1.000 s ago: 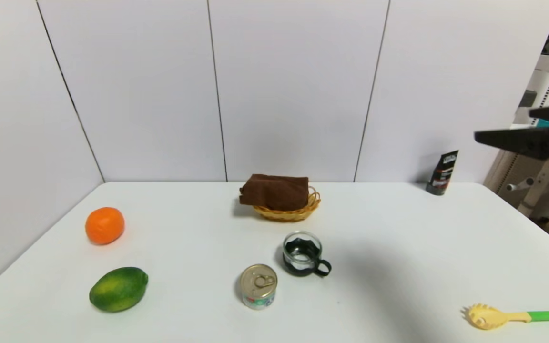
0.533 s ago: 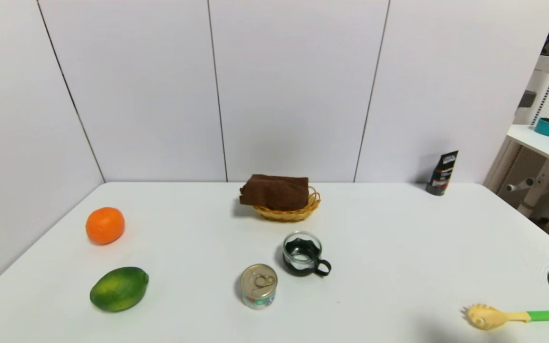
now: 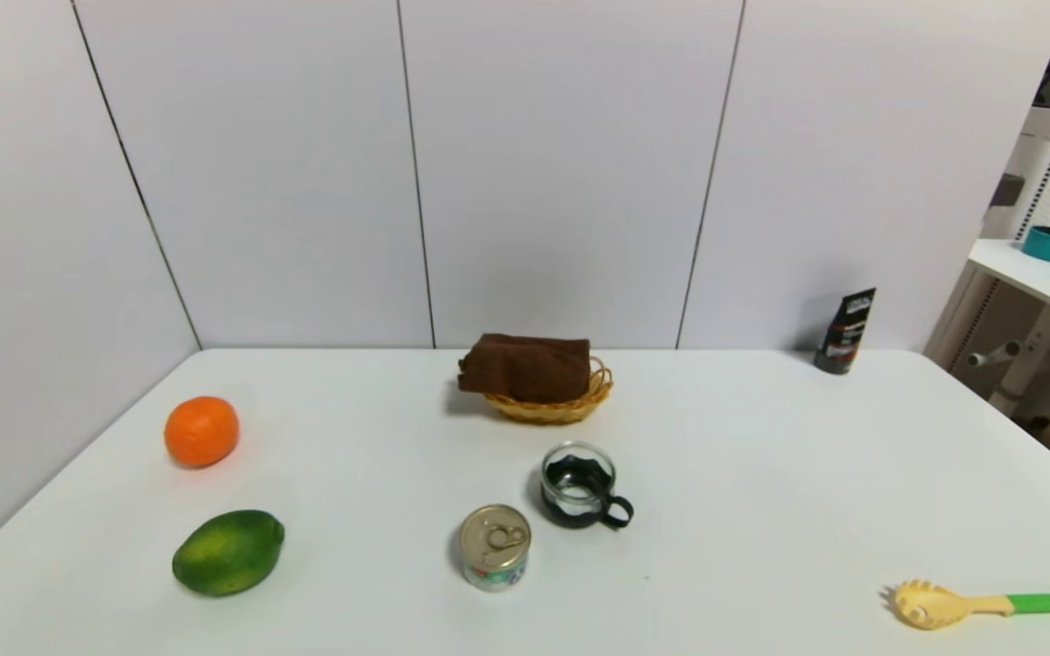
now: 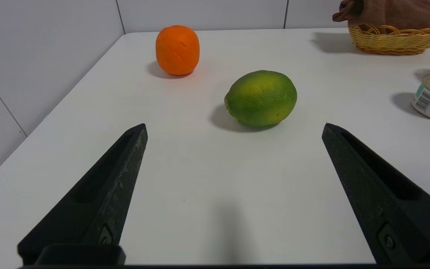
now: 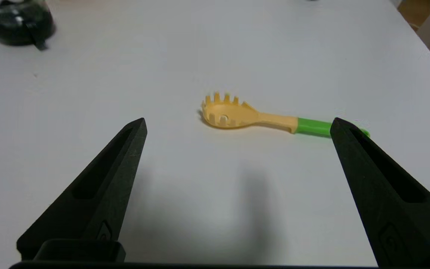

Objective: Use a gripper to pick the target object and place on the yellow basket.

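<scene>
Towel (image 3: 530, 367) sits on the basket (image 3: 548, 412), far middle of bench (image 3: 352, 547); my right gripper (image 5: 239, 121) has left the head view, fingers spread, left gripper (image 4: 234, 127) idle, spread, near left; looks done.

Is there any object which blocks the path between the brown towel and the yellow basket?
Nothing visible does: the brown towel already rests on the yellow basket. The glass cup stands on the near side of the basket, not between them.
</scene>
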`<state>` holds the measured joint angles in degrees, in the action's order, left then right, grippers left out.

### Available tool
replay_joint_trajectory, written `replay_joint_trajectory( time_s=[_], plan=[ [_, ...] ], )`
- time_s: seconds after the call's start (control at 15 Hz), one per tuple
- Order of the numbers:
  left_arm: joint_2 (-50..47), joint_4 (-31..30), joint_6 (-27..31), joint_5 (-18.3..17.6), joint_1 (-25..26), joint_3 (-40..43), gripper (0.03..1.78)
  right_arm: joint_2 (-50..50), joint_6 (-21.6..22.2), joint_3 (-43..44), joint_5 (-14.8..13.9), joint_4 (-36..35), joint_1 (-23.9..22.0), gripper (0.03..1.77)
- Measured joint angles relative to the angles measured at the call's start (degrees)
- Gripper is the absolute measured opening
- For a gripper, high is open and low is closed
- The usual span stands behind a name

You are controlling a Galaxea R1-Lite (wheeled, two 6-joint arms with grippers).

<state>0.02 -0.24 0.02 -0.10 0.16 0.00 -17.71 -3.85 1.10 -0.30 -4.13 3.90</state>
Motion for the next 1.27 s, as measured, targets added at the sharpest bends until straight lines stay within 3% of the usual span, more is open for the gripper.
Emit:
replay_joint_trajectory(
  time_s=[0.27,0.73,1.27],
  plan=[
    [0.0,0.0,0.0,0.0,0.0,0.0,1.69,2.5,1.0,-0.9,0.2,6.0,-1.6,1.69],
    [0.0,0.0,0.0,0.0,0.0,0.0,1.69,15.2,0.4,-1.0,0.4,4.9,-3.7,1.69],
    [0.0,0.0,0.0,0.0,0.0,0.0,1.69,17.8,0.9,-1.1,0.4,4.7,-3.8,1.69]
  ],
)
